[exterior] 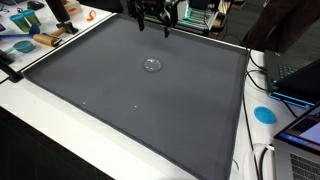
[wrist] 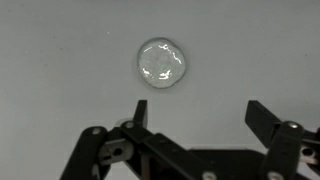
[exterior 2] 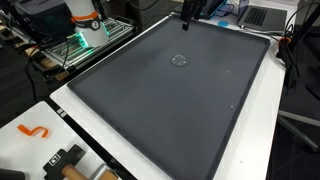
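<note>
The pincer (exterior: 153, 26) hangs with jaws apart over the far edge of the dark mat (exterior: 150, 115); the small clear disc (exterior: 152, 65) lies near it, with free mat on all sides. Only the exterior views show the cluttered white tabletop (exterior: 30, 125) around the mat

This looks like a robotics lab bench. A white table (exterior: 40, 130) carries a large dark grey mat (exterior: 140, 100), with a robot gripper (exterior: 156, 28) hanging over its 12 o'clock edge. Open laptops (exterior: 295, 78) and cables (exterior: 262, 160) crowd the 3 o'clock side. In an exterior view a wire rack of electronics (exterior 2: 85, 40) glows green at 10 o'clock, and hand tools (exterior 2: 65, 160) lie at 7 o'clock.
</note>
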`<state>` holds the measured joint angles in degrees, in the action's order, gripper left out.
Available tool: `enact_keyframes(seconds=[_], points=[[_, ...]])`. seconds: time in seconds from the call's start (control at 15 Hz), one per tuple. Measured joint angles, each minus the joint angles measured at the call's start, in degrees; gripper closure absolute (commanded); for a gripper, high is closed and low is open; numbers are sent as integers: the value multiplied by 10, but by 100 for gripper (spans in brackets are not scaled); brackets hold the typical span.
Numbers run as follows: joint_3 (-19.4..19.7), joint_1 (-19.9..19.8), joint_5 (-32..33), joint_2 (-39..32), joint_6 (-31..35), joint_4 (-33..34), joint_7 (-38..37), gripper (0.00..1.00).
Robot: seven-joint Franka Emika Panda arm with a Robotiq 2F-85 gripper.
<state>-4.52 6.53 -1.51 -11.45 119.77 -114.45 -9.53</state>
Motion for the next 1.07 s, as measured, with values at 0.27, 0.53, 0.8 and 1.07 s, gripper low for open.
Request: enact_keyframes(seconds=[0.27,0.53,0.8,1.07], points=[[10,0,-3,-47,52,-12,-109,0],[20,0,-18,-76,98,-35,-198,0],[25,0,-45,-79,131,-62,-254,0],[27,0,-61,-79,168,-89,-270,0]])
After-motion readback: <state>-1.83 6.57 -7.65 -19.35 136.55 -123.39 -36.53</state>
